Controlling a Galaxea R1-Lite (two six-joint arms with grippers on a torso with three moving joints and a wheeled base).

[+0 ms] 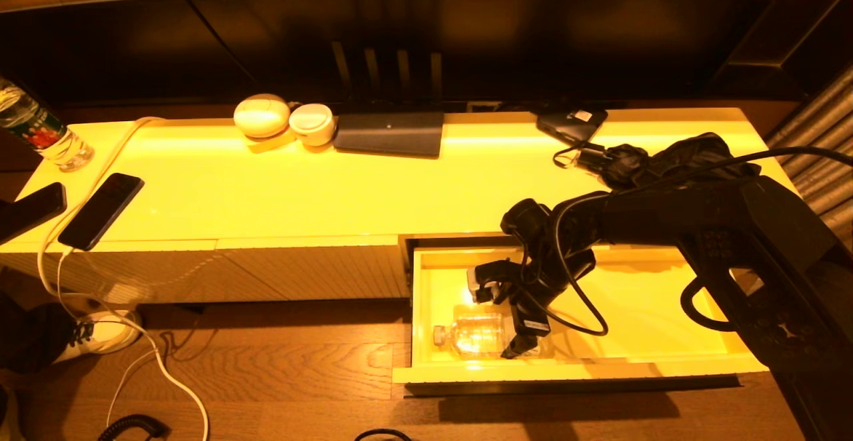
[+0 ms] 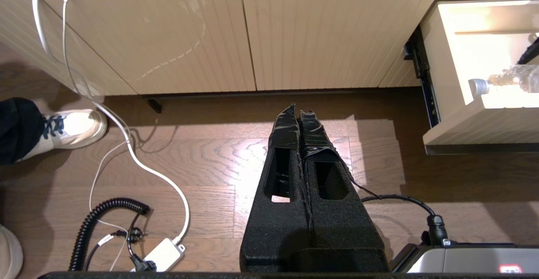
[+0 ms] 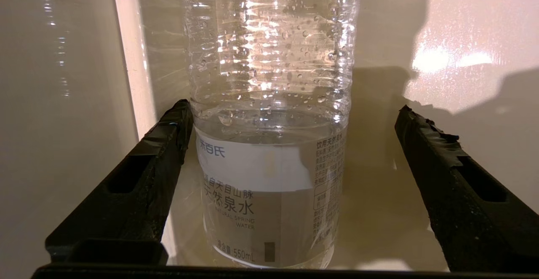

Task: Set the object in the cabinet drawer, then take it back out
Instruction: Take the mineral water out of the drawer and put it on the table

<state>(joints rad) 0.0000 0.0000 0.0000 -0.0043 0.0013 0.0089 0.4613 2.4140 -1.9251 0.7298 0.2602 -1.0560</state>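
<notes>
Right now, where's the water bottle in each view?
Head: water bottle lies on its side in the open cabinet drawer, under the right end effector.
Left wrist: at the right edge, cap showing.
Right wrist: centre, between the open fingers.
Shared landmark: the drawer's cream inside.

Bottle label [image 3: 257, 194]: "天然泉水", "NATURAL SPRING WATER", "550mL" (brand partly cut off)

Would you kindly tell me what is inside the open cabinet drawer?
A clear water bottle lies on its side in the cabinet drawer; the open right hand straddles it. The arm covers part of the floor.
</notes>
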